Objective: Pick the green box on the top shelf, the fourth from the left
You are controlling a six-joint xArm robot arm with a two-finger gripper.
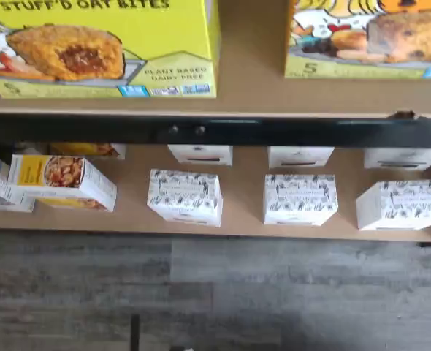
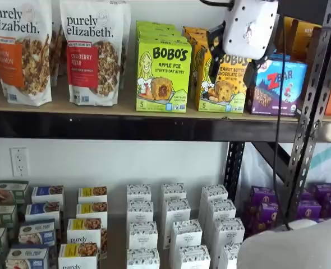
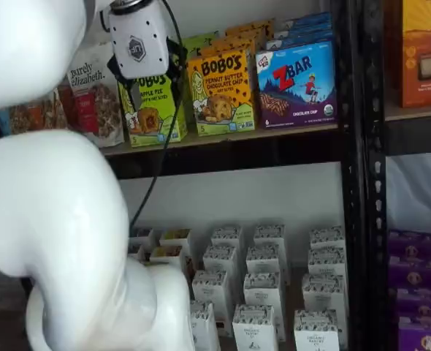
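Both shelf views show you the gripper (image 2: 233,63) spread wide and holding nothing, hanging before the top shelf (image 2: 126,124). Your lime-green Bobo's Apple Pie box (image 2: 162,75) stands upright at the shelf's front edge, between a Purely Elizabeth granola bag (image 2: 95,53) and the yellow-orange Bobo's peanut butter box (image 2: 221,84). Wrist view puts its lower front face (image 1: 106,58) right above the black rail (image 1: 215,130).

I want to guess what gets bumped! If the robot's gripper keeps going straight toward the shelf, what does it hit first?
Probably a Bobo's box. The open gripper faces the top shelf, seemingly between the green box and the yellow-orange peanut butter box. Depth is unclear, so which one comes first can't be told.
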